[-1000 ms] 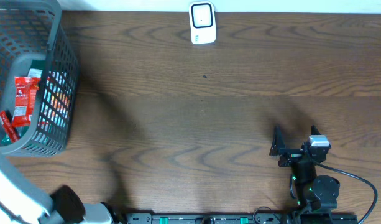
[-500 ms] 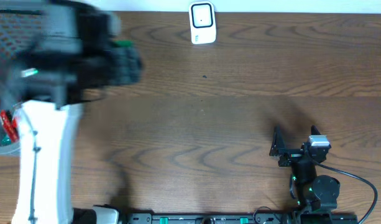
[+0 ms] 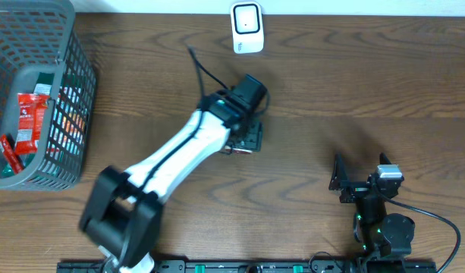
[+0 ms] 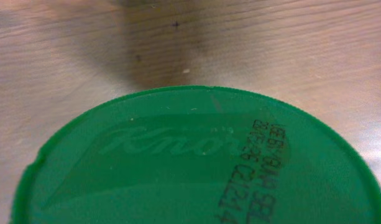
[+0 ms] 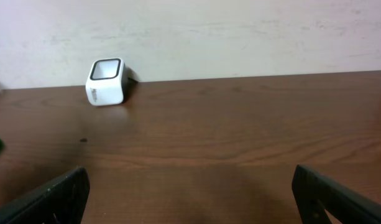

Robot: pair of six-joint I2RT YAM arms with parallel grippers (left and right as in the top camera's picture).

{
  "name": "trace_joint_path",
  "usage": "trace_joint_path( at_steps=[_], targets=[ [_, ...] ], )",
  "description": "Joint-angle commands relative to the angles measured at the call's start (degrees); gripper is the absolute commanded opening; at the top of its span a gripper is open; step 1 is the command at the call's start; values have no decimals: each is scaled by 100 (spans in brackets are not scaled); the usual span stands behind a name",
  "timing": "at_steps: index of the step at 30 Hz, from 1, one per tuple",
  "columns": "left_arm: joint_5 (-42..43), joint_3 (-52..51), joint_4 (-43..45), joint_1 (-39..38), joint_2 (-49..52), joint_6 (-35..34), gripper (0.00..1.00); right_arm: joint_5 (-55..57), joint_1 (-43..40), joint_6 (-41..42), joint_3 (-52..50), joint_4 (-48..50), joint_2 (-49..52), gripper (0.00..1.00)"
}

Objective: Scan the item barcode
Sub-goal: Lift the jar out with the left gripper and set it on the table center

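At the worktop's far left corner stands a grey basket [image 3: 74,83] with red packets [image 3: 27,114] inside. Near the middle of the worktop the left gripper [image 3: 246,141] is clamped on a tub [image 4: 196,162] with a green lid, held above the wood on the near side of the white scanner [image 3: 247,29], which stands at the far edge. Near the front right corner the right gripper [image 3: 361,180] rests with its jaws wide apart, holding nothing.
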Motion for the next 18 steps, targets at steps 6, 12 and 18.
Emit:
trace_joint_path(
  at_steps=[6,12,18],
  targets=[
    [-492,50,553,-131,911,-295,60,-22,-70,63,-7,-20,-17,99],
    [-442,50,546,-149,1213,-293,69,-22,-70,63,-7,-20,-17,99],
    [-354,52,525,-149,1198,-289,96,-22,-70,63,-7,-20,-17,99]
  ],
)
